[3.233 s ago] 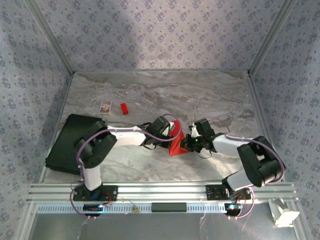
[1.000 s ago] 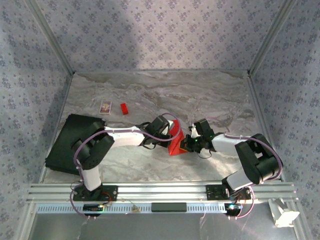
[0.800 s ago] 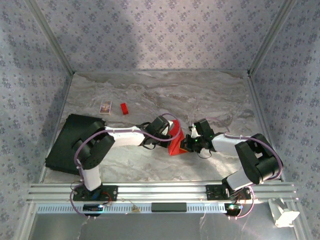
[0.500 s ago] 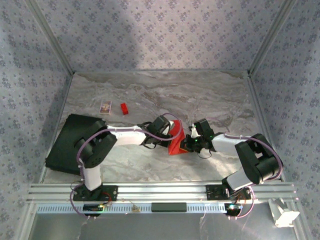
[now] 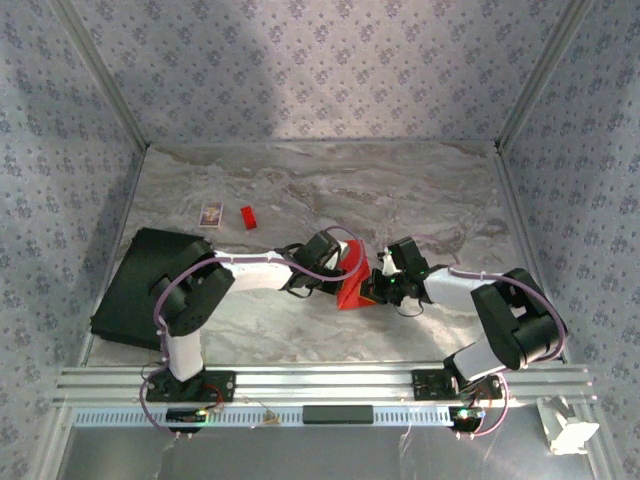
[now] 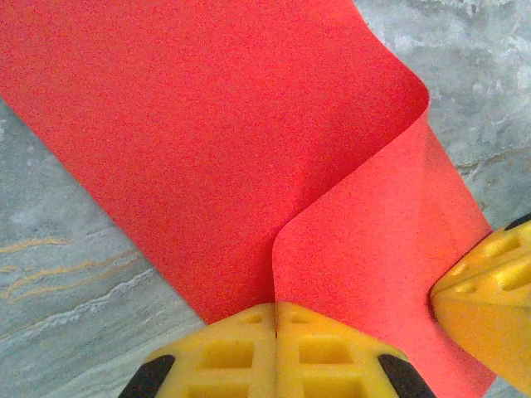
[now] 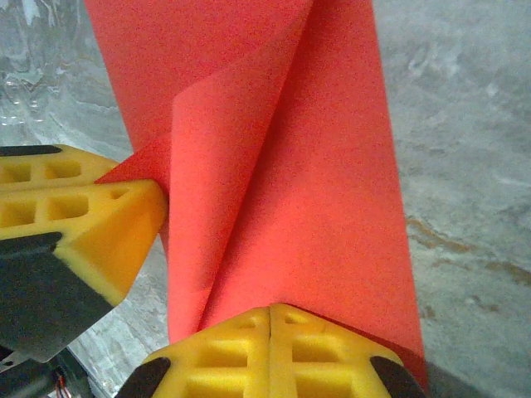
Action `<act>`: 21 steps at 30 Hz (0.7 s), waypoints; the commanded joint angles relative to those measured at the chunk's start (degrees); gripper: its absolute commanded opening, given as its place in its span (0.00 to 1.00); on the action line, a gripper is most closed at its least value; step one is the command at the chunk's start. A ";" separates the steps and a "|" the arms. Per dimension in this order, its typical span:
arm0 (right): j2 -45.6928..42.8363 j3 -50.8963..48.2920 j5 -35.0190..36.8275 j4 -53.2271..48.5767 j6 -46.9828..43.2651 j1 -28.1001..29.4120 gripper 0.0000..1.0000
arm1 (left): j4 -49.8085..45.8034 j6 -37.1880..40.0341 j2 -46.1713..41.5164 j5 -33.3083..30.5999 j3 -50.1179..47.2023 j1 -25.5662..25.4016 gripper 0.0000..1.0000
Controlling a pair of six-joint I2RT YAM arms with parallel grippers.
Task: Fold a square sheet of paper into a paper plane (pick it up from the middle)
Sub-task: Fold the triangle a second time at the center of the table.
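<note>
Red paper, thin and matte, stands bunched at the middle of the grey marbled table [image 5: 440, 200]. From above, the square sheet of paper [image 5: 350, 290] is pinched between my left gripper [image 5: 337, 268] on its left and my right gripper [image 5: 378, 288] on its right, well apart from the tiny red block [image 5: 247, 217] and patterned card [image 5: 210, 213] at the far left. At my left wrist, ribbed yellow foam pads [image 6: 224, 356] press fully together on a soft, rounded fold with no sharp crease, and the right gripper touches the sheet's right side. At my right wrist, the pads likewise clamp shut on a curling, cone-like overlap. The risk, as I judge it: two grips this close on thin, springy paper could tear it if the arms pull apart, or set a crooked crease off the centre line.
</note>
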 commanded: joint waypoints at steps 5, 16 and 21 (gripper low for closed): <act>-2.42 3.22 -1.89 3.21 4.05 -0.21 0.01 | -1.32 1.14 1.77 0.62 0.60 0.15 0.00; 4.59 7.52 -2.41 7.00 7.20 1.95 0.00 | -1.32 1.14 2.10 0.89 0.80 0.15 0.00; 7.40 7.47 -1.33 7.04 6.94 2.11 0.00 | -1.18 1.14 2.02 0.91 0.72 0.15 0.00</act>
